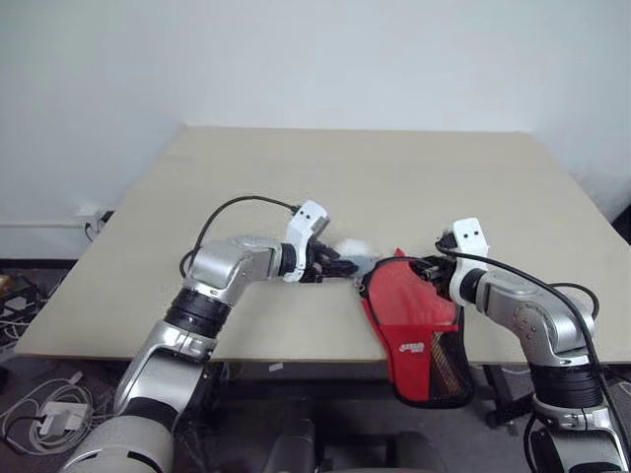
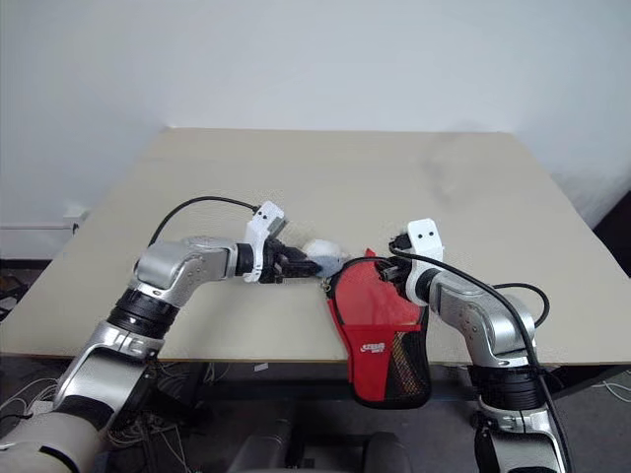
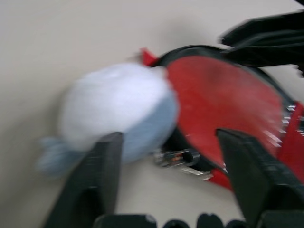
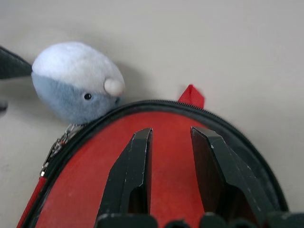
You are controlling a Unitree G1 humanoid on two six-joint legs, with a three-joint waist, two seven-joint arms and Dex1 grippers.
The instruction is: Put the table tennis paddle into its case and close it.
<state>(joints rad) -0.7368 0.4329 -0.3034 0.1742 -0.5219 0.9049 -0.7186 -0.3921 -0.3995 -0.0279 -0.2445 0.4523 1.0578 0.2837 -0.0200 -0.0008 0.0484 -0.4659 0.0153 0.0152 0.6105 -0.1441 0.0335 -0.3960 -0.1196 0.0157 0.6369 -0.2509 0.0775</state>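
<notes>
Left pincer (image 3: 166,180) has its black fingers spread apart w/ nothing between them, hovering at the zip end of the soft red, black-edged paddle-shaped zip case (image 1: 419,335); right pincer (image 4: 171,166) hangs over the case's red face, fingers a little apart, no grip visible. Case lies at the near edge of the beige tabletop (image 1: 296,187), its mesh end hanging off; a small blue-grey & white plush toy (image 4: 76,80) touches its rim. Paddle itself can't be told apart from the case. Judgement: zip likely needs closing; left should pinch the metal pull (image 3: 178,156) squarely, right pressing the case flat; avoid nudging the plush.
</notes>
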